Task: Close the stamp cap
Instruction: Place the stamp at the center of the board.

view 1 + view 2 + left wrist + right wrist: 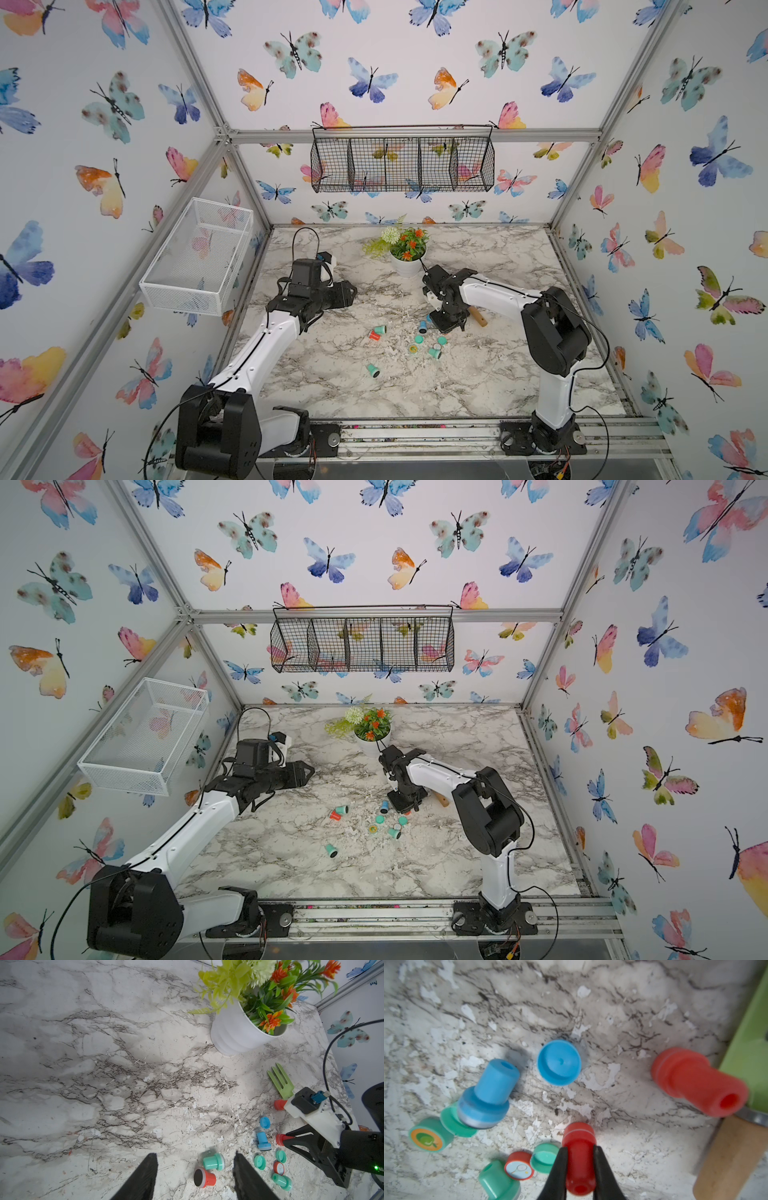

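Right wrist view settles the grip: the right tool (580, 1148) is clamped on the narrow handle of a red stamp (578, 1134). The stamp's long axis runs in line with the fingers. Its broad stamping end points out past the fingertips and down toward the tabletop (623, 1012), and its hollow handle end faces back toward the camera. Whether the broad end touches the surface or hangs just above it, I cannot tell. A red cap (519, 1168), printed face up, lies just beside the tool, next to a teal cap (544, 1157). Despite its colour it is not the match, as the held stamp already has its own red cap on the broad end. Lying face up, it probably has its open side down. The left tool (195, 1154) stands half open and empty, well apart, so the right arm is plainly nearer.
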Robot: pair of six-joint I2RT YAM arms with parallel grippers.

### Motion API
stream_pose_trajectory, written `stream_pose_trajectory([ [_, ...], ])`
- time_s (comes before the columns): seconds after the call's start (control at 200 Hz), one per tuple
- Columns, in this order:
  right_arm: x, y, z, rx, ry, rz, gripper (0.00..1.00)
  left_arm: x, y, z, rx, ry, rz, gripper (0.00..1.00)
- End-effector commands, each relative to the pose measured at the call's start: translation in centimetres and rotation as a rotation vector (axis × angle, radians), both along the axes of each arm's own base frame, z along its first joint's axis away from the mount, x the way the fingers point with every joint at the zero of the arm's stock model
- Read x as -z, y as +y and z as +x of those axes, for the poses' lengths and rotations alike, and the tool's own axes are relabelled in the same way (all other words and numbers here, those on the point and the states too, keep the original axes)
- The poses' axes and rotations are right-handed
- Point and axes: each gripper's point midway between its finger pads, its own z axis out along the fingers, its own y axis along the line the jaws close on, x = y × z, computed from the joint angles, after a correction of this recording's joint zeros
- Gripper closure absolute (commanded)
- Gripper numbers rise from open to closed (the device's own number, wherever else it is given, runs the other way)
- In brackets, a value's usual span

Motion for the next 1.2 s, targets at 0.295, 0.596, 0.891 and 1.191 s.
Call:
stream_pose_trajectory([
  [0.295, 1.4, -5.4, 1.0, 0.105, 0.055, -0.055, 0.98, -0.2, 0.0, -0.1, 0.010, -0.011, -0.003, 0.39],
  [0.596, 1.1, -5.9, 3.8, 0.129, 0.023, -0.035, 0.97, -0.1, 0.1, -0.1, 0.006, -0.009, 0.001, 0.39],
  [0.891, 1.5, -5.9, 5.9, 0.140, 0.021, -0.011, 0.93, 0.0, 0.2, -0.1, 0.003, -0.006, 0.004, 0.39],
  [1.191, 1.3, -5.8, 5.9, 0.138, 0.031, -0.006, 0.73, 0.0, 0.2, 0.0, 0.004, -0.005, 0.004, 0.39],
])
